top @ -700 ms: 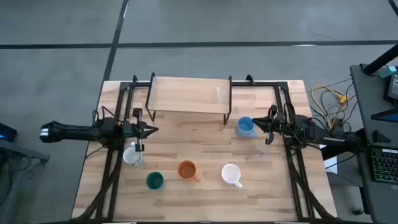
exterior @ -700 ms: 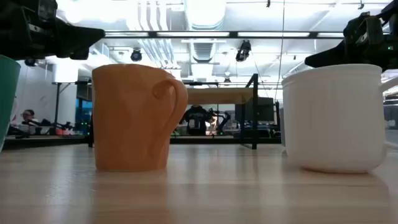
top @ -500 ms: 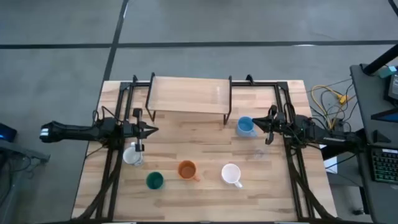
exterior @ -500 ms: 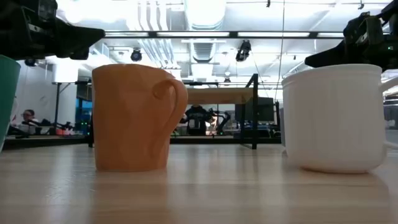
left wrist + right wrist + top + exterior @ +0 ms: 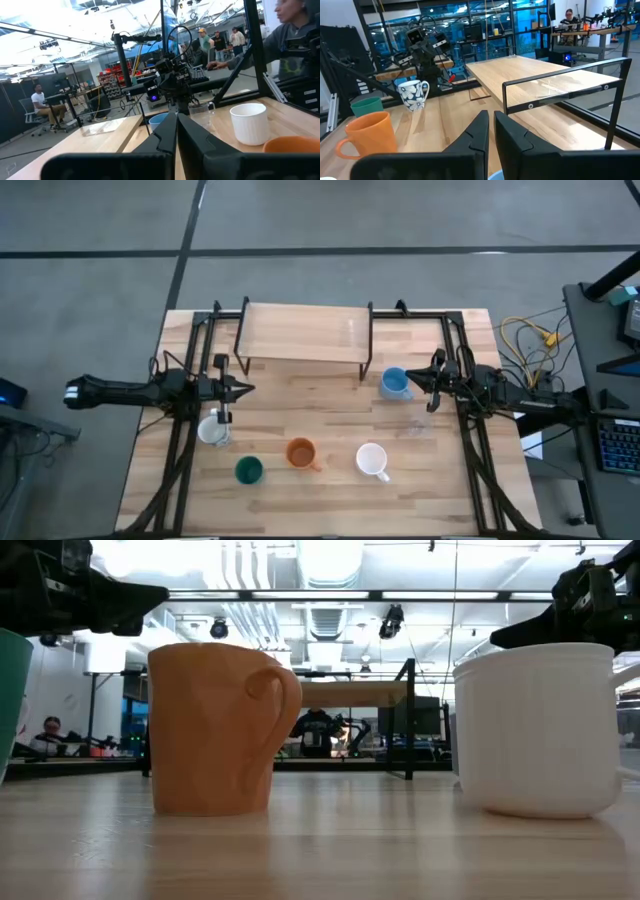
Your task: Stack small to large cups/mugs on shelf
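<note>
The wooden table (image 5: 330, 510) carries everything here, and at its far edge stands the shelf (image 5: 305, 332), a light-wood board on thin black legs, its top bare of cups. The left arm reaches in from the table's left side, and the left gripper (image 5: 246, 389) hangs above the boards with its fingers pressed together on nothing, just over the white mug with dark floral markings (image 5: 212, 430). The right arm comes in from the right side, and the right gripper (image 5: 410, 380) is likewise closed and empty, its tips just beside the light blue mug (image 5: 393, 383), which stands near the shelf's right front leg. A clear glass (image 5: 417, 424) sits a little nearer the front, below the right gripper in the overhead view. Along the front of the table stand three more, well apart from one another: the dark green cup (image 5: 248, 470) on the left, the orange mug (image 5: 300, 452) in the middle, and the plain white mug (image 5: 371, 460) on the right with its handle turned toward the front edge. All stand upright on the tabletop.
</note>
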